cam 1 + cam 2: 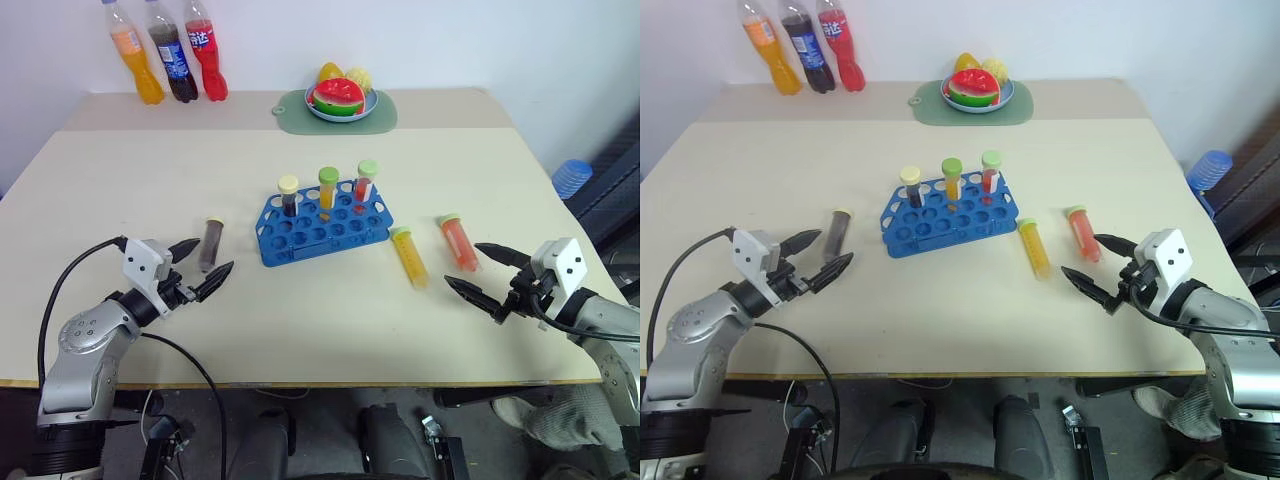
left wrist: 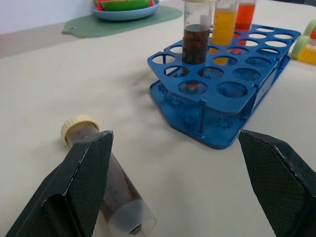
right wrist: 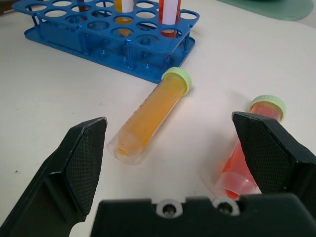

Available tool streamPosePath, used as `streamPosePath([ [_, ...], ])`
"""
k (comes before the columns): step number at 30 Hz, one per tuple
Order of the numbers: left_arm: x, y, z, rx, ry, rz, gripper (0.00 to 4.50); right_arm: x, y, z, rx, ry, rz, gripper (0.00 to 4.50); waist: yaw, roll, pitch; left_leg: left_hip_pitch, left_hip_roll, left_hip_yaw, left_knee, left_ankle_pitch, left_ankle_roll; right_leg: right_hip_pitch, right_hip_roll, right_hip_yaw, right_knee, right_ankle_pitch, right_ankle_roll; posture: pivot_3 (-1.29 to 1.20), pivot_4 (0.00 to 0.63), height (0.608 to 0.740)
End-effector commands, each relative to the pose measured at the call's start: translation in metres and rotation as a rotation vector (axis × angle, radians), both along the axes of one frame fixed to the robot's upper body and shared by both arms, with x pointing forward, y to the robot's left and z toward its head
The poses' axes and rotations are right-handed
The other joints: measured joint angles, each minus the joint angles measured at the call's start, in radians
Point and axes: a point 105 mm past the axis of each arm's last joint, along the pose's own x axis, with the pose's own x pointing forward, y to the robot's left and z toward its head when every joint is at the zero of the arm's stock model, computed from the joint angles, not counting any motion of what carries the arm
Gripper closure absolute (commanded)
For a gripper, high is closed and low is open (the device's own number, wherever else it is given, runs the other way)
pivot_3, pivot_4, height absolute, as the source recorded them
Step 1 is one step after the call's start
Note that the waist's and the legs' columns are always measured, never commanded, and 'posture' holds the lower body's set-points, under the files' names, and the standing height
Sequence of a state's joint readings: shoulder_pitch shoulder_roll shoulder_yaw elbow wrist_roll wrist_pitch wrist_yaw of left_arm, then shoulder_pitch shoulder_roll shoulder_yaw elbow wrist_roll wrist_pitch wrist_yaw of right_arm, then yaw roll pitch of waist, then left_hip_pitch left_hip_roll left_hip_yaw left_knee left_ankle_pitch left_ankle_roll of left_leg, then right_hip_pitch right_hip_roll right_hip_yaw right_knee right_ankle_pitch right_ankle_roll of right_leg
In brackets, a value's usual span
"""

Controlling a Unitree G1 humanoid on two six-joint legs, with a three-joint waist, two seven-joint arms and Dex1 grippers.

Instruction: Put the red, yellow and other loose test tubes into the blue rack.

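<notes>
The blue rack [image 1: 322,222] stands mid-table with three capped tubes upright in its back row. A dark brown test tube [image 1: 211,243] with a cream cap lies left of the rack. A yellow tube [image 1: 409,257] and a red-orange tube [image 1: 458,242], both green-capped, lie right of it. My left gripper [image 1: 202,268] hovers open just in front of the brown tube [image 2: 106,182]. My right gripper [image 1: 486,273] is open, close in front of the red-orange tube [image 3: 247,158], with the yellow tube [image 3: 150,116] to its left.
Three soda bottles [image 1: 166,50] stand at the back left corner. A plate of toy fruit [image 1: 341,98] sits on a green mat [image 1: 385,117] at the back middle. A blue-capped object [image 1: 572,178] lies off the table's right edge.
</notes>
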State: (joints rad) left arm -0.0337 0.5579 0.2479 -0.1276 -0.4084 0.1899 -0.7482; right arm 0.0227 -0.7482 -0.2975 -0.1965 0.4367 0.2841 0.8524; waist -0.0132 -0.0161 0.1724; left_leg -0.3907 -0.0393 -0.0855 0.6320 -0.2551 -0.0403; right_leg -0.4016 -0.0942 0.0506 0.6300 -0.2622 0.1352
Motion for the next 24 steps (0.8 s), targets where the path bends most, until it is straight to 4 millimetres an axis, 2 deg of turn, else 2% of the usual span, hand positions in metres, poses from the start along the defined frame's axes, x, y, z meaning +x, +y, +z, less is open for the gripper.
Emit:
streamPosePath([
  [1, -0.005, -0.002, 0.011, 0.001, -0.024, -0.026, 0.32, -0.001, 0.001, 0.014, -0.014, -0.049, 0.01, 0.0, 0.0, 0.0, 0.0, 0.0, 0.0, 0.0, 0.0, 0.0, 0.0, 0.0, 0.0, 0.0, 0.0, 0.0, 0.0, 0.0, 0.15, 0.74],
  [12, -0.006, -0.013, 0.021, -0.028, -0.044, -0.091, 0.32, 0.006, 0.0, 0.016, 0.0, -0.032, -0.006, 0.0, -0.001, 0.0, 0.0, 0.0, 0.0, 0.0, 0.0, 0.0, 0.0, 0.0, 0.0, 0.0, 0.0, 0.0, 0.0, 0.0, 0.15, 0.74],
  [14, -0.006, -0.017, 0.017, 0.027, -0.052, -0.12, 0.32, 0.016, -0.008, 0.018, -0.088, -0.08, -0.118, 0.0, 0.0, 0.0, 0.0, 0.0, 0.0, 0.0, 0.0, 0.0, 0.0, 0.0, 0.0, 0.0, 0.0, 0.0, 0.0, 0.0, 0.15, 0.74],
  [20, -0.012, -0.036, 0.014, 0.043, -0.053, -0.234, 0.32, 0.027, -0.008, 0.015, -0.125, 0.006, -0.147, 0.0, 0.0, 0.0, 0.0, 0.0, 0.0, 0.0, 0.0, 0.0, 0.0, 0.0, 0.0, 0.0, 0.0, 0.0, 0.0, 0.0, 0.15, 0.74],
  [24, -0.014, -0.046, 0.015, 0.068, -0.064, -0.3, 0.32, 0.048, -0.01, 0.023, -0.116, 0.092, -0.17, 0.0, -0.004, 0.001, 0.0, 0.0, 0.0, 0.001, 0.0, 0.0, 0.0, -0.001, 0.0, 0.0, 0.0, 0.0, 0.0, 0.0, 0.15, 0.74],
])
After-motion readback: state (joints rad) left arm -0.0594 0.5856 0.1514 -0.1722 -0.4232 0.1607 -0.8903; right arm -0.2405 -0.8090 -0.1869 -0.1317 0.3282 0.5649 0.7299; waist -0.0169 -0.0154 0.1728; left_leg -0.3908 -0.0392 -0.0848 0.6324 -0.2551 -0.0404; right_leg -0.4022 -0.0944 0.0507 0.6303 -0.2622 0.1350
